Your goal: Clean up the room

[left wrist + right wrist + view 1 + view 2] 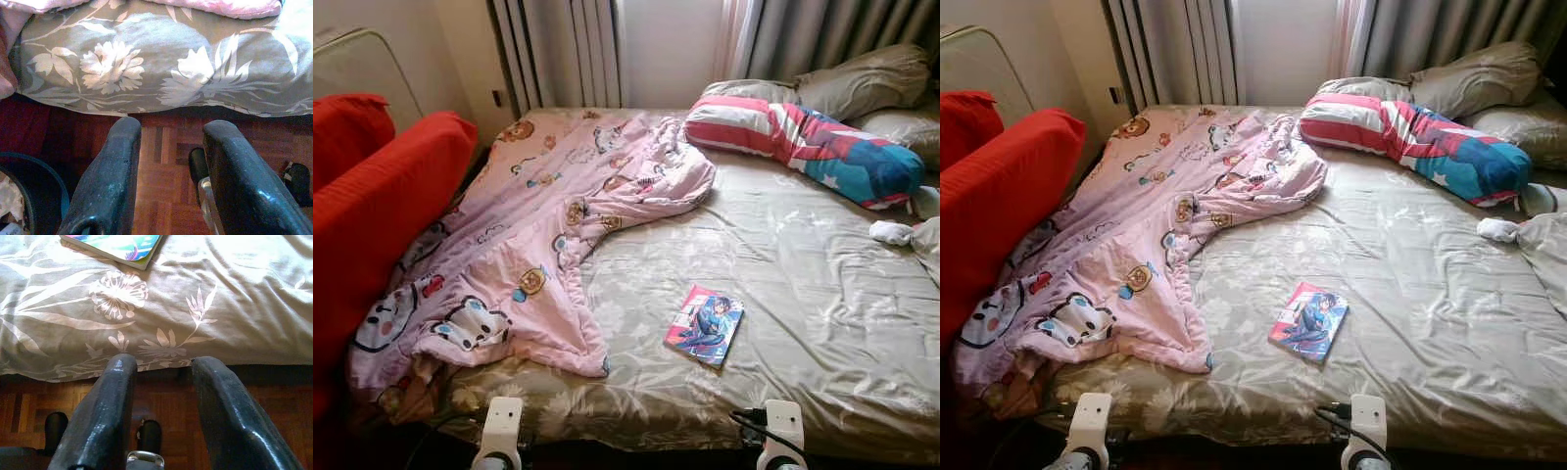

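A book (705,324) lies flat on the bed (803,284) beside a pink quilt (538,225). Left gripper (168,142) and right gripper (159,374) hang at the bed's edge, jaws wide, empty.

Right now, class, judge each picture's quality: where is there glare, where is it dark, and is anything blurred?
Left eye view: sharp; window light puts a sheen on the bed sheet and glare between the curtains. Left wrist view: the fingers are close and soft, the floor dim, the top right corner washed out. Right wrist view: the sheet near the book is overexposed.
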